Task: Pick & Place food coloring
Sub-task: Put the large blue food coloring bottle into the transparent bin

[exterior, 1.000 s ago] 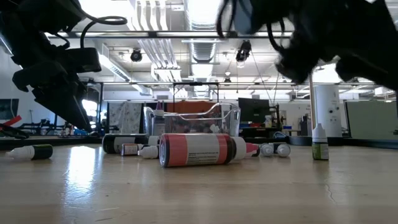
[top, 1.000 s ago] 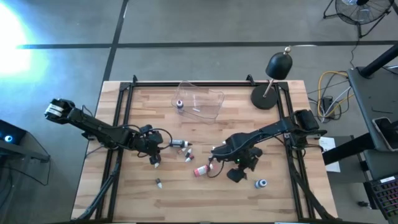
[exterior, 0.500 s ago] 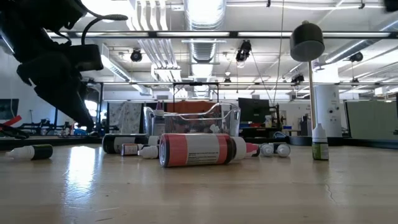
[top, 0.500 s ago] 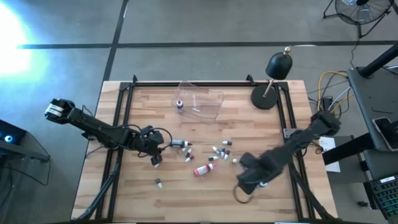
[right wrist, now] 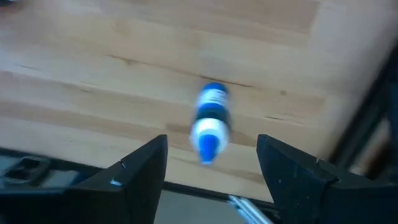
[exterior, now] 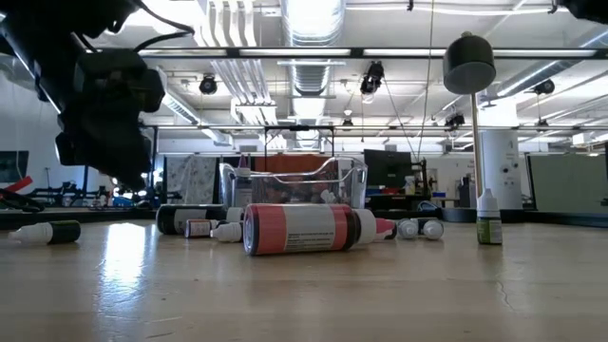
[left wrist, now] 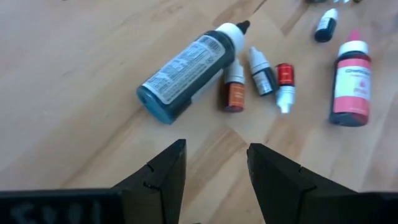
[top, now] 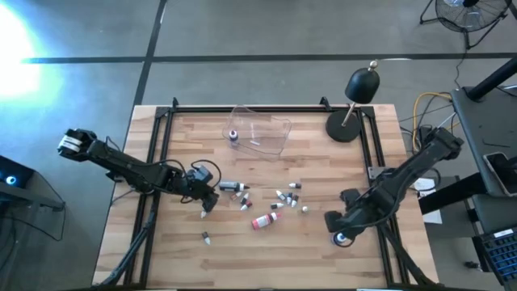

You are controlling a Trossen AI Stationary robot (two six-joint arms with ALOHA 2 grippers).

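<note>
Two arms work the wooden table (top: 186, 242) in the high view. The left gripper (top: 207, 196) sits at about nine o'clock from the table's middle, just beside a loose cluster of food coloring bottles (top: 275, 202) strewn around the centre, with a pink-red bottle (top: 263, 221) lying at six o'clock of the group. One tiny bottle (top: 207, 238) lies apart toward seven o'clock. A clear tub (top: 260, 133) at twelve o'clock has one bottle (top: 233, 136) at its left end. The right gripper (top: 342, 232) hangs at four o'clock, near the table's edge.

Low view: the pink-red bottle (exterior: 299, 228) lies on its side up front, a green-labelled bottle (exterior: 488, 218) stands upright at three o'clock, and the tub (exterior: 294, 180) sits behind.

Left wrist view: fingers (left wrist: 163, 174) spread apart, nothing between them, over bare wood; a teal bottle (left wrist: 189, 65) lies just ahead, small ones beside it.

Right wrist view: fingers (right wrist: 142, 169) wide, holding nothing, with a blue bottle (right wrist: 210, 122) standing between and beyond them.
</note>
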